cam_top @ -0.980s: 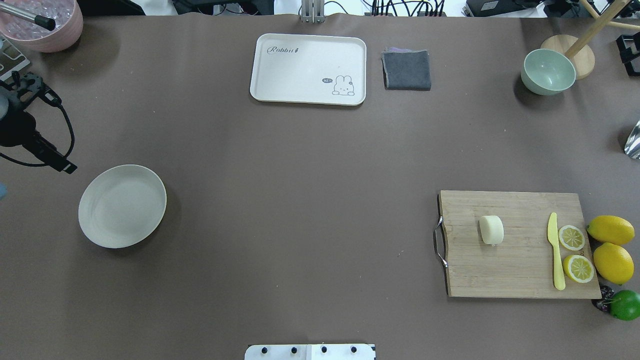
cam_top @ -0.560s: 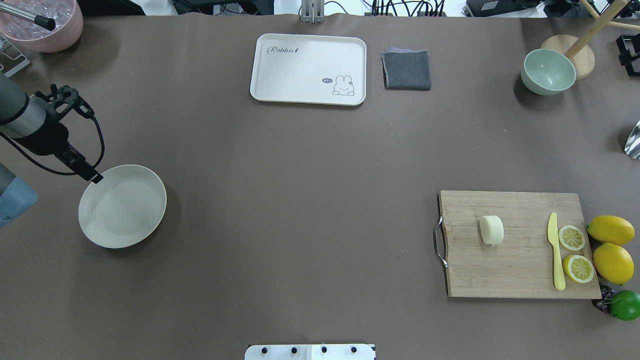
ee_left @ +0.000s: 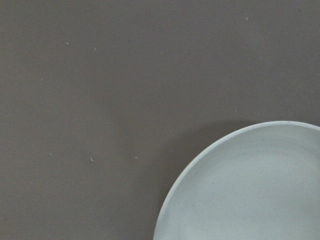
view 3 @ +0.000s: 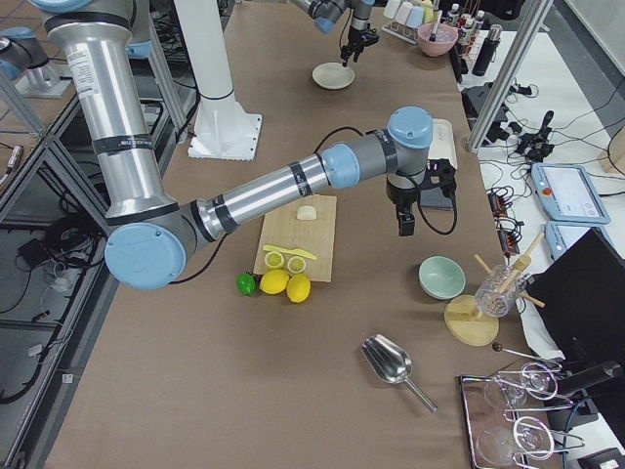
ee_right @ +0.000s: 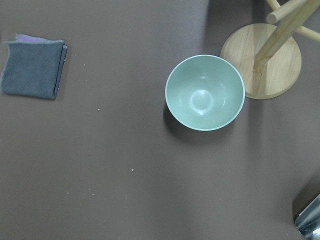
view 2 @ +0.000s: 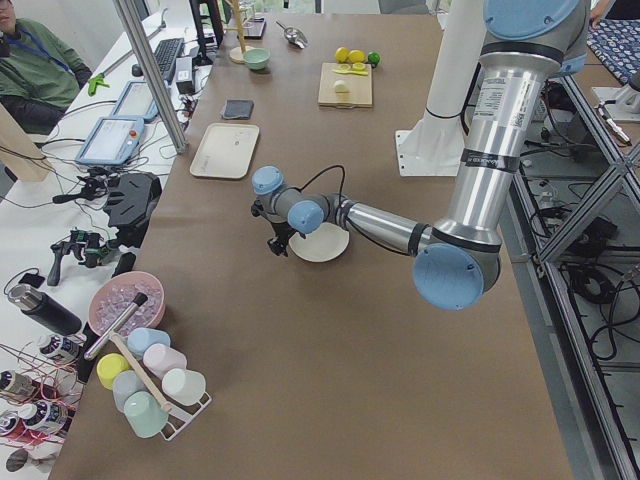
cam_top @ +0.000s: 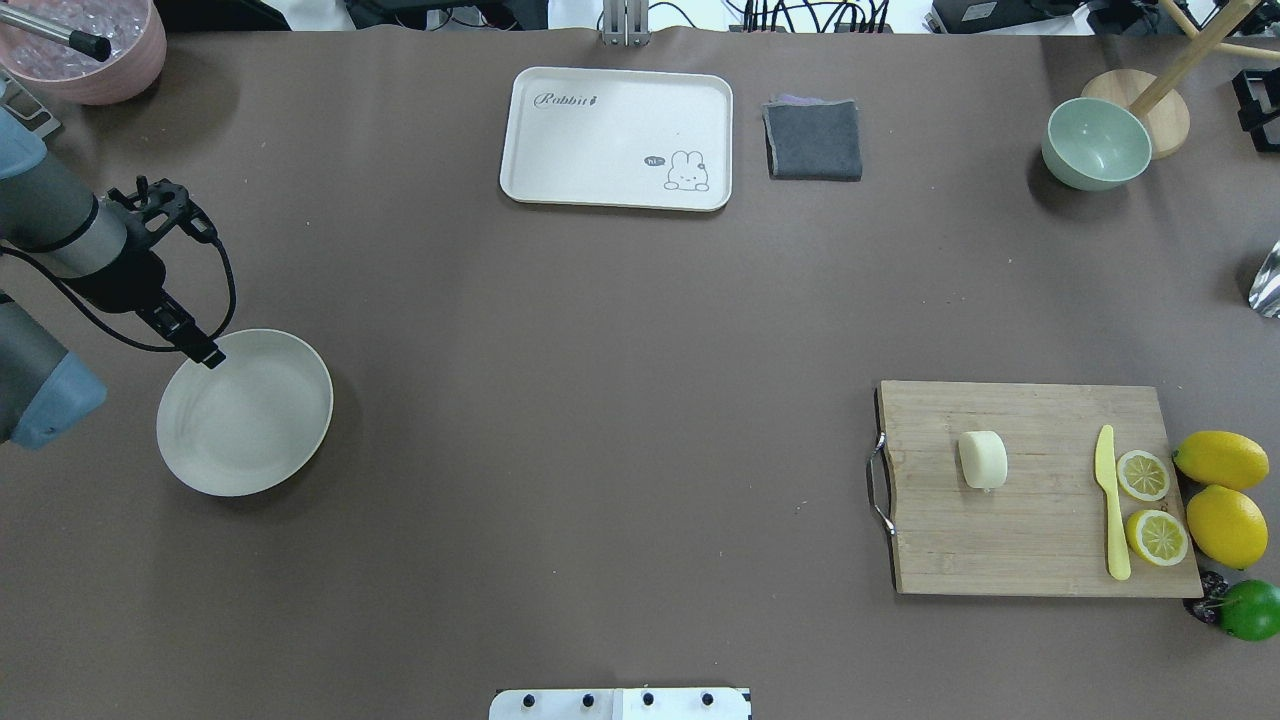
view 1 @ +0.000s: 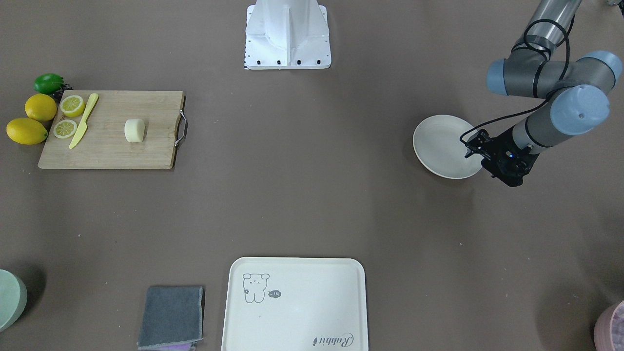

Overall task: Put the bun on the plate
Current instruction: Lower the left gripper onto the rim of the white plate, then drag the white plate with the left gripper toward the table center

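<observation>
The bun (cam_top: 982, 459) lies on a wooden cutting board (cam_top: 1040, 540) at the right of the table, with nothing touching it; the front-facing view has the bun (view 1: 134, 130) on its left. The plate (cam_top: 245, 412) is bare at the left, and part of the plate (ee_left: 250, 190) fills the left wrist view's lower right. My left gripper (cam_top: 203, 350) hangs over the plate's far-left rim, and I cannot tell if it is open or shut. My right gripper (view 3: 403, 220) shows only in the exterior right view, high over the table beyond the board, so I cannot tell its state.
On the board are a yellow knife (cam_top: 1110, 505) and two lemon halves (cam_top: 1143, 475); whole lemons (cam_top: 1222, 459) and a lime (cam_top: 1250, 609) lie beside it. A cream tray (cam_top: 617, 138), a grey cloth (cam_top: 814, 140) and a green bowl (cam_top: 1096, 143) line the far side.
My left arm has swung in from the table's left edge, rightward, until its gripper tip is over the plate's rim. The bun and the plate have not moved.
</observation>
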`<state>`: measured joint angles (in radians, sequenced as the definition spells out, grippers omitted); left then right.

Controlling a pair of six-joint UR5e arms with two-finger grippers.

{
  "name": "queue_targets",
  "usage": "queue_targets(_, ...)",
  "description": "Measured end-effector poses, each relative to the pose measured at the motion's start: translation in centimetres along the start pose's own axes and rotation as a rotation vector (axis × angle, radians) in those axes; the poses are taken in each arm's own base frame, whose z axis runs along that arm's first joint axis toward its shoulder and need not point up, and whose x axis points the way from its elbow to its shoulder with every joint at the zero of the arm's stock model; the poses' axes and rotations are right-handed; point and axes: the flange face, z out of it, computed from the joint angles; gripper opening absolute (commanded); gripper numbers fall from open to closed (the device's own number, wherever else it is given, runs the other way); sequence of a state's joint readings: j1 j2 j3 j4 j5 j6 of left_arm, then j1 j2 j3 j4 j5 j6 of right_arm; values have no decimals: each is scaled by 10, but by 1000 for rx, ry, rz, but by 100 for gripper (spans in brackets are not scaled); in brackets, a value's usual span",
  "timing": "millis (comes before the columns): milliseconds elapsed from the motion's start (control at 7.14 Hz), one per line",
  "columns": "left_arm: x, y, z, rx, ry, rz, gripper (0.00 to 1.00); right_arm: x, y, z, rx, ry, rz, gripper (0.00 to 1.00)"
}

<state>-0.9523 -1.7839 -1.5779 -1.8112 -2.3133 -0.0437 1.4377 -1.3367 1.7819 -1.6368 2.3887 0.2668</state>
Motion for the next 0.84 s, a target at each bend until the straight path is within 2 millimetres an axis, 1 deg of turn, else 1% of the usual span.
queue_targets(140, 0, -2, 3, -4, -4, 0, 86, -1, 0, 1, -1, 0, -1, 100)
queue_targets(280, 0, -6, 6, -8, -13, 0, 84, -2, 0, 2, -3, 0, -4, 100)
queue_targets(420, -1, -10, 9, -12, -21, -1, 72, -5, -2, 3, -3, -1, -9, 100)
queue_targets(560, -1, -12, 12, -15, -23, -4, 50, -8, -3, 2, -1, -2, -17, 100)
queue_targets(700, -2, -13, 12, -16, -23, -5, 17, -11, -4, 1, 1, -4, -21, 100)
queue_targets(840, -1, -13, 13, -16, -22, -7, 0, -12, -5, 0, 2, -4, -23, 100)
